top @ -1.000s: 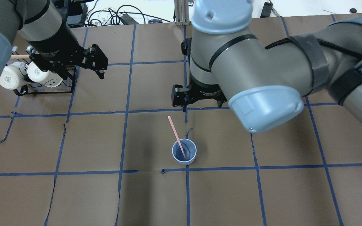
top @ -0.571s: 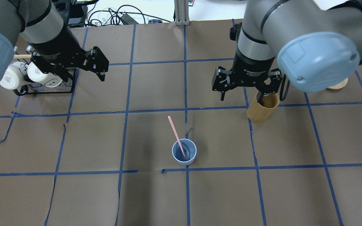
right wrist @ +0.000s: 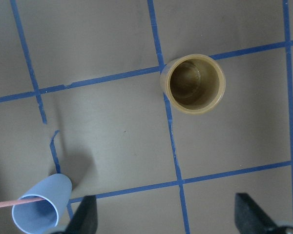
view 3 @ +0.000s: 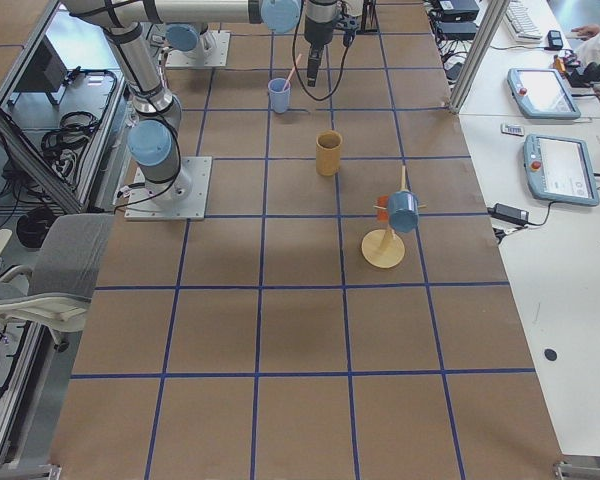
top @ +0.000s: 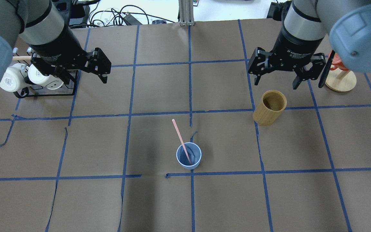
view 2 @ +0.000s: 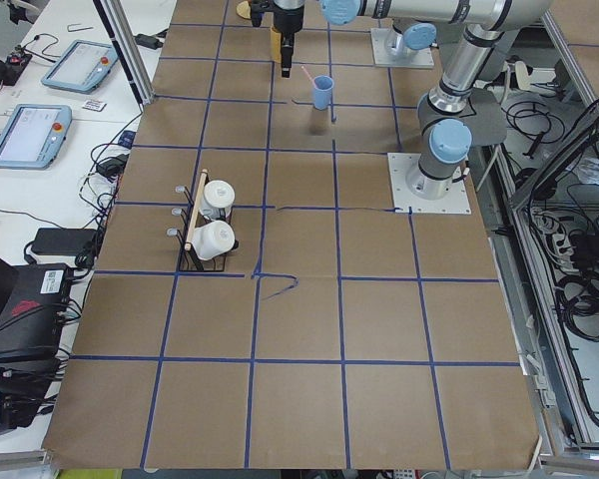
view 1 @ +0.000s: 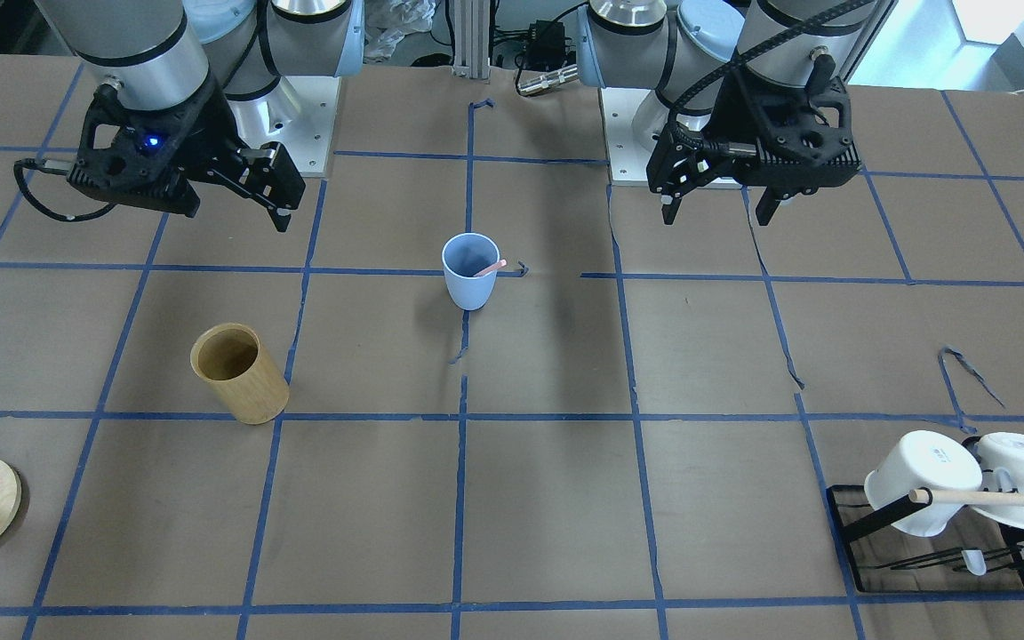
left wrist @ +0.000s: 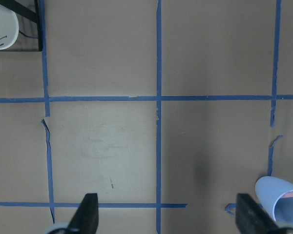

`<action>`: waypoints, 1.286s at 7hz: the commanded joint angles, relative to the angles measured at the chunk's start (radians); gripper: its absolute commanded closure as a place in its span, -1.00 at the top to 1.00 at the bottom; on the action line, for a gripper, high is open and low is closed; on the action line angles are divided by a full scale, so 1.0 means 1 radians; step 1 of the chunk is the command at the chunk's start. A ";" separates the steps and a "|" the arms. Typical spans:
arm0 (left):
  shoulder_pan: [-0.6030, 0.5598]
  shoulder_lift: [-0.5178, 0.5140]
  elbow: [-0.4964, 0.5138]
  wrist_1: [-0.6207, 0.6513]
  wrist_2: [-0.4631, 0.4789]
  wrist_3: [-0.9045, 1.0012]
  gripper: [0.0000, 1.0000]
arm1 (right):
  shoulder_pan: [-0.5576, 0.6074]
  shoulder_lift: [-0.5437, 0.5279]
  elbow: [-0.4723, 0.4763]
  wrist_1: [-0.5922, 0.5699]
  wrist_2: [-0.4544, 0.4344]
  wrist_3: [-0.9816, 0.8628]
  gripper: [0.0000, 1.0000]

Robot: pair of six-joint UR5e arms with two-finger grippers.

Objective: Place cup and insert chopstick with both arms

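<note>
- The left tool (view 1: 716, 210) hangs above the brown paper-covered worktop (top: 92, 145) with its jaws spread wide and nothing between them. Its wrist view shows bare paper and blue tape lines between the fingertips, with parts of a white mug and the pale blue cup at the edges.
- The right tool (top: 276, 82) is likewise wide open and empty. It hovers just behind the tan wooden cylinder cup (top: 268, 109), without touching it.
- The pale blue plastic cup (view 1: 470, 277) stands upright near the middle of the worktop, between the two arms and well apart from both tools.
- The thin pink chopstick (top: 180, 137) sits inside that cup. Its lower end is down in the bowl and its upper end leans out over the rim (toward the robot's left and away from its base, as the overhead view shows).
- Judged against the task, both halves look done: the cup is placed and the chopstick is in it, and neither arm holds anything.
- What seems left is little, perhaps only moving the arms to a rest pose. The chopstick's lean looks stable, though a knock to the cup could tip it out.
- Farther out, two white mugs (top: 42, 79) hang on a black wire rack (top: 48, 93) under the left arm, and a round wooden stand (top: 343, 84) with an orange-red cup sits beyond the right tool. Neither seems part of what remains.
</note>
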 commanded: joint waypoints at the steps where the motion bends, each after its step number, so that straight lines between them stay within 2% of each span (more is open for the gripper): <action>1: -0.001 -0.001 -0.002 0.002 0.001 -0.002 1.00 | -0.006 -0.011 -0.005 0.012 -0.102 -0.099 1.00; 3: -0.001 0.002 -0.002 0.000 0.000 -0.003 1.00 | -0.003 -0.042 -0.008 0.032 -0.092 -0.142 1.00; 5: 0.002 0.011 -0.004 -0.005 0.003 -0.003 1.00 | -0.002 -0.065 -0.005 0.042 -0.041 -0.137 1.00; 9: 0.002 0.010 -0.010 -0.002 0.000 -0.005 1.00 | -0.003 -0.064 -0.005 0.042 -0.037 -0.136 1.00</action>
